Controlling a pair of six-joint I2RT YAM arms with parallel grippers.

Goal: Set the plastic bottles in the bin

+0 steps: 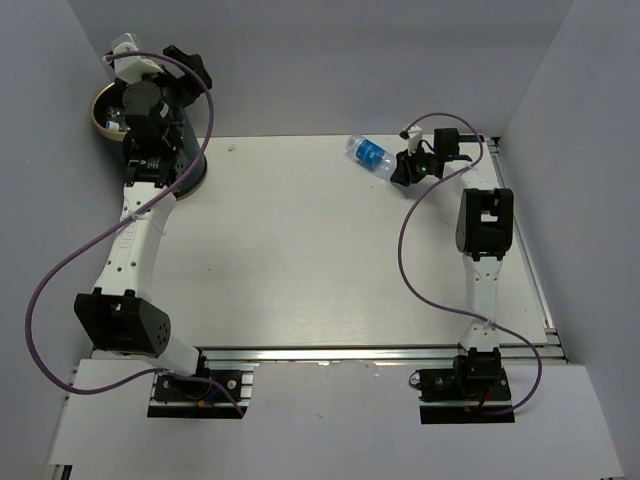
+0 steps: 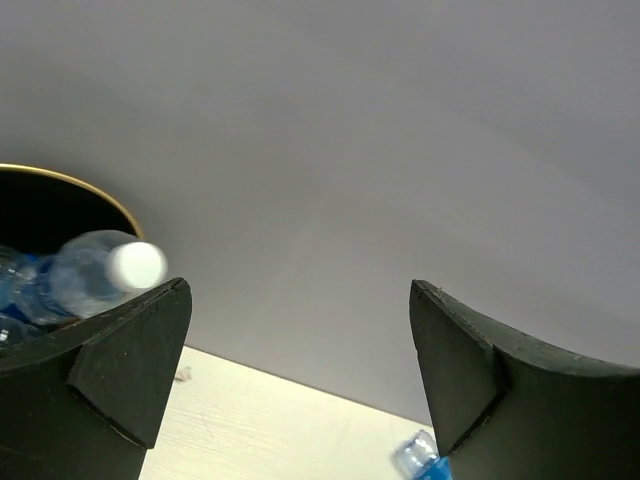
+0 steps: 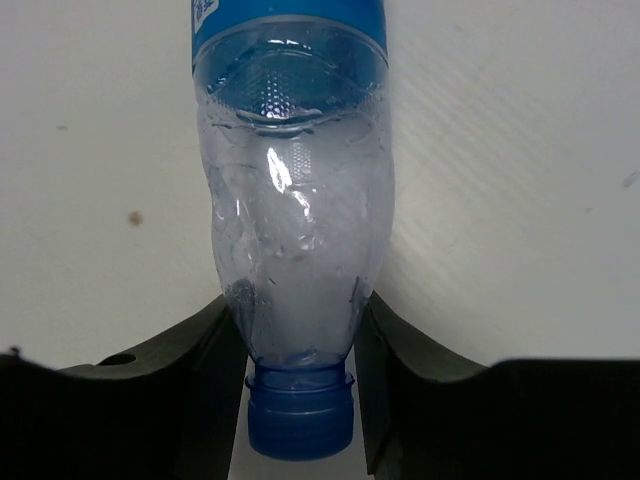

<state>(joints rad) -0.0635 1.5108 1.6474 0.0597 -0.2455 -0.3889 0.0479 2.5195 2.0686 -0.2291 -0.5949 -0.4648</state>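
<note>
while the left gripper point(image 2: 300, 300) hangs open over the bin point(image 2: 62, 178), the right gripper point(image 3: 298, 315) clamps a bottle point(image 3: 295, 200). other bottles point(image 2: 85, 275) lie inside.

You had soft, even light from above: the worktop point(image 1: 330, 260) read bright, with only faint shadows on it. In your left wrist view the white-capped bottle point(image 2: 95, 275) was smeared by blur, its cap blown out. Your right wrist view was sharp, with small glints on the clear bottle point(image 3: 295, 230).
</note>
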